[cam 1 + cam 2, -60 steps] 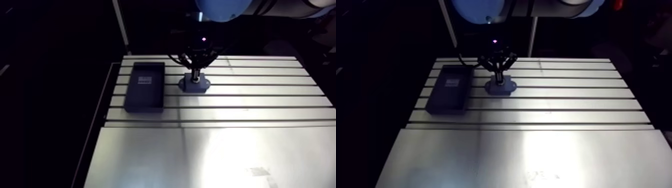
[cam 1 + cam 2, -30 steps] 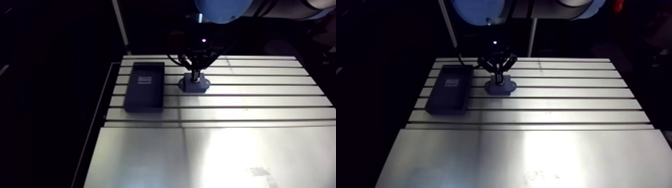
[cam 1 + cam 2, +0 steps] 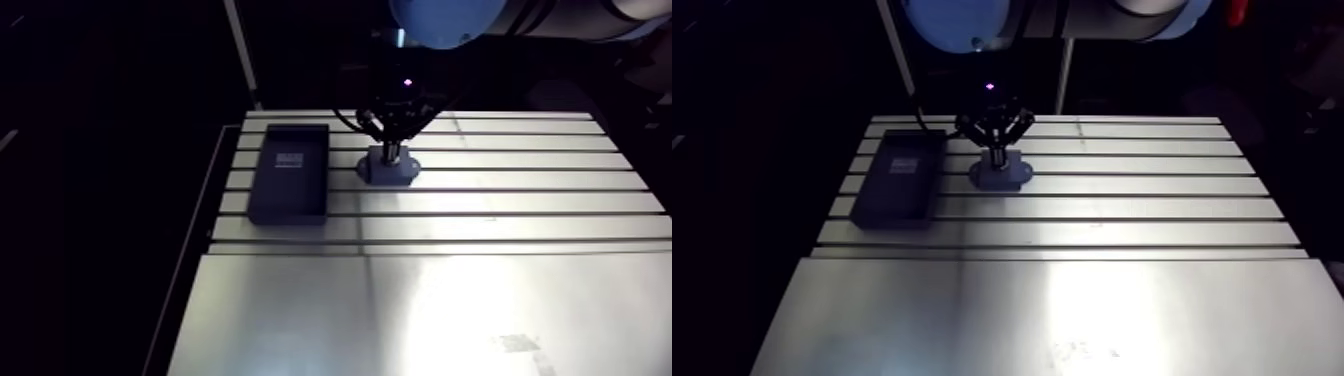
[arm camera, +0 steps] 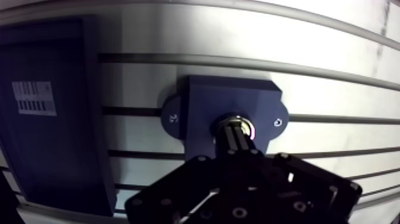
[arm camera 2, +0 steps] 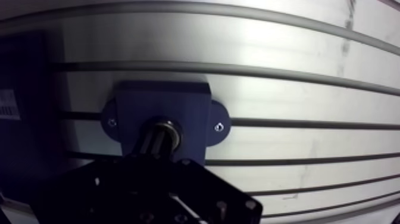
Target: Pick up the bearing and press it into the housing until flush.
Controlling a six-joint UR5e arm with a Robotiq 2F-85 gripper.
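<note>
While the wrist hangs straight over the dark blue housing, the jaws are clenched tight together, no gap to speak of, and their tips sit right on top of the bearing. You can see the bearing as a shiny metal ring in the housing's centre bore, poking out a bit wider than the tips on both sides. I can't tell from these views whether it's fully flush. The housing sits flat on the slotted aluminium tabletop, with a small screw hole in each of its two side ears. Just beside it, not touching, is a dark rectangular tray with a white printed label on its floor. In the arm view the tray and housing sit side by side towards the far end of the tabletop.
</note>
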